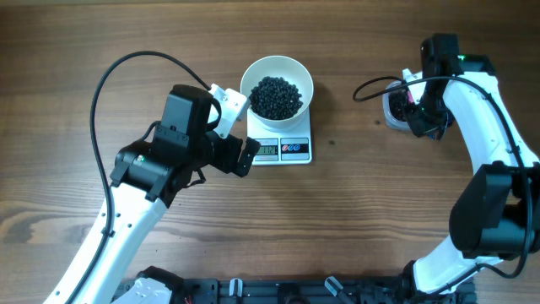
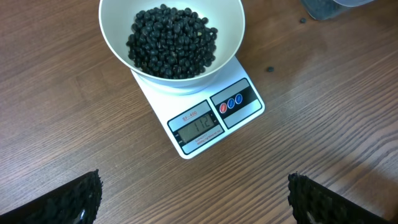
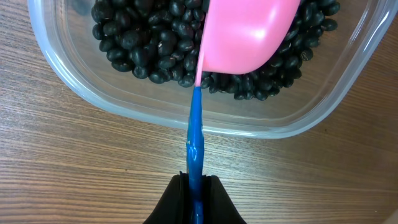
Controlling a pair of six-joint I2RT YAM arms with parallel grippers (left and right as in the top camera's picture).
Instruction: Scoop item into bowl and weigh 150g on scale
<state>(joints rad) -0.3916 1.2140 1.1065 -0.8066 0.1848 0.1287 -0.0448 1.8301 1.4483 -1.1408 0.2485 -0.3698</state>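
1. Right wrist view, nearest: my right pincer (image 3: pixel 196 198) is closed tight on the blue handle (image 3: pixel 195 134). Only its dark tips show, at the bottom edge.
2. Beyond: the handle crosses the rim of the clear tub (image 3: pixel 155 115) and meets the pink scoop (image 3: pixel 245 34). The scoop is cut off at the top edge and shows only its outer side, so I cannot tell what it contains. Black beans (image 3: pixel 137 37) lie in the tub under it.
3. Left wrist view, nearest: my left pincer (image 2: pixel 196 200) stands wide and empty over the wooden table (image 2: pixel 323 137). Its fingertips (image 2: pixel 74 198) are cropped at the lower corners.
4. Farther: the scale (image 2: pixel 163 106), whose display (image 2: pixel 198 125) reads 112, carries the white bowl (image 2: pixel 233 37). The bowl holds a heap of black beans (image 2: pixel 173 42), and its far rim is cropped. A stray bean (image 2: pixel 270 69) lies on the table beside the scale.
5. Overhead view only: the tub is almost hidden under my right wrist, only a bit of the scoop is seen, and the display digits are unreadable.
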